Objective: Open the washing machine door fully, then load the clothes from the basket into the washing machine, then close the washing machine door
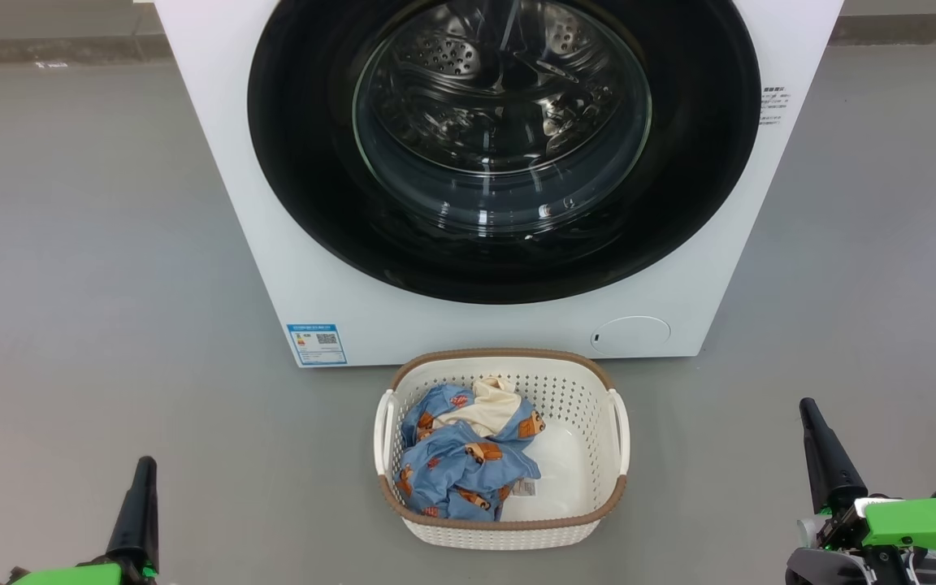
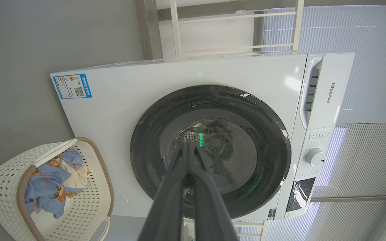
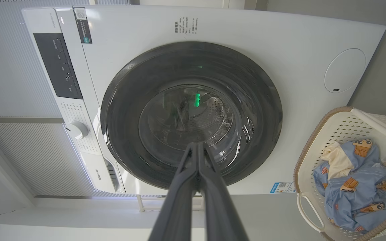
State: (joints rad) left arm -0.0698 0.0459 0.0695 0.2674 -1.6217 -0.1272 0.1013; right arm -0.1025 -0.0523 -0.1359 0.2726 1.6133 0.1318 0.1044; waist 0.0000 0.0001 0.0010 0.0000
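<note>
Laundry waits in the basket before a shut washing machine, both claws empty.

The small cream-white perforated plastic basket with a brown rim [image 1: 501,355] stands upright on the grey floor [image 1: 70,284], mouth upward, just in front of the big white boxy front-loading washing machine [image 1: 216,162]. The crumpled light blue bear-print clothes with a cream part [image 1: 460,459] are heaped toward the basket's left side, with the bottom bare at the right. The left claw [image 2: 190,149] has its two long dark fingers pressed together at the tips, pinching nothing; the right claw [image 3: 198,147] is likewise pressed together and empty. Both point toward the large round door with a glossy black rim and clear glass bowl [image 1: 305,162], which lies flat against the machine's front, facing the robot.
</note>
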